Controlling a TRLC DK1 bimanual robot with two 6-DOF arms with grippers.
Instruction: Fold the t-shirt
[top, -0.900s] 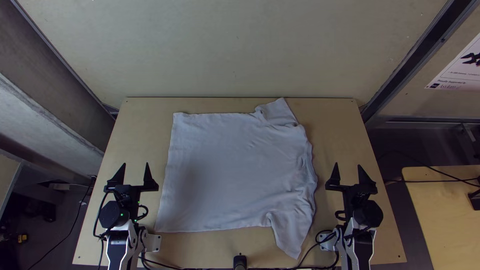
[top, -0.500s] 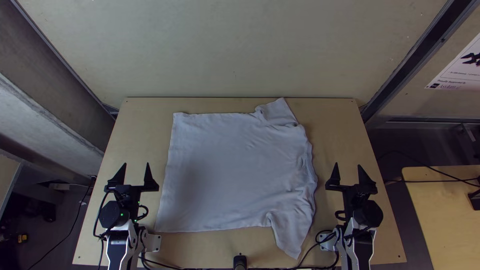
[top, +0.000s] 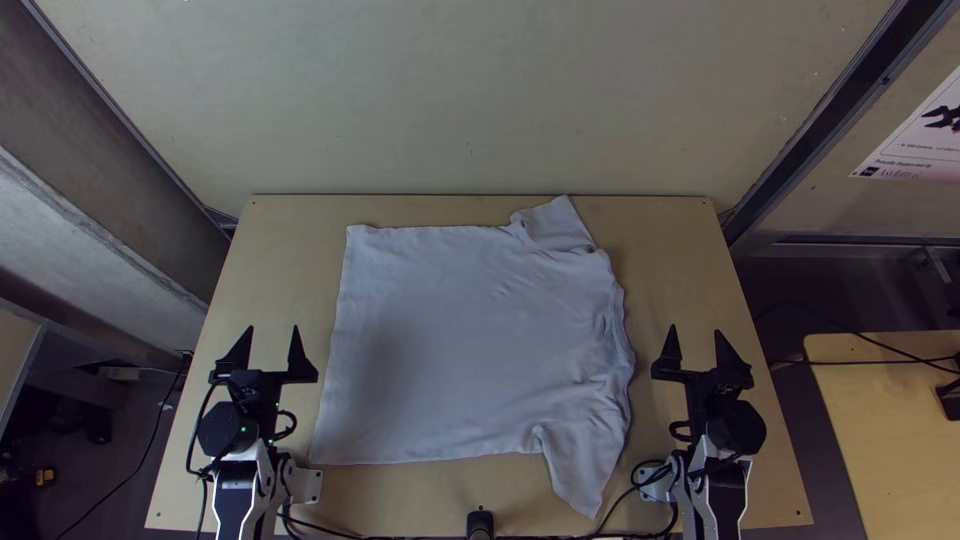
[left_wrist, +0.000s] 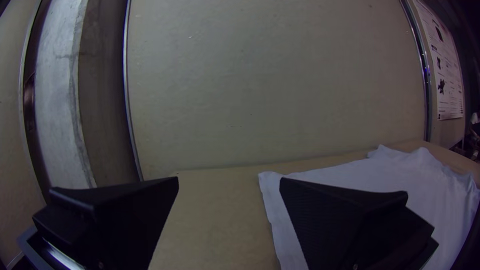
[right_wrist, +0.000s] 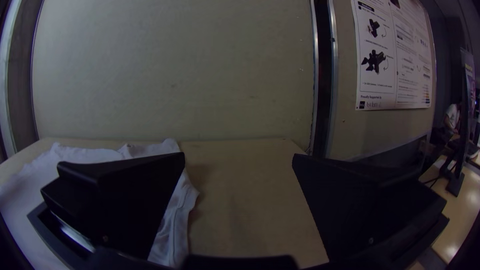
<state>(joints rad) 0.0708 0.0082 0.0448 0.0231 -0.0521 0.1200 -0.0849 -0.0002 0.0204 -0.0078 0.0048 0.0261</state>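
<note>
White shirt lies spread mid-table, sleeves to one side, probably so both arms can reach its edges; left gripper and right gripper flank it, fingers wide apart, holding nothing

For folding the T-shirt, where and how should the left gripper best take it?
Probably by the near hem corner of the T-shirt, from the left: it lies flat, with bare table beside it, and the left gripper is open.
</note>
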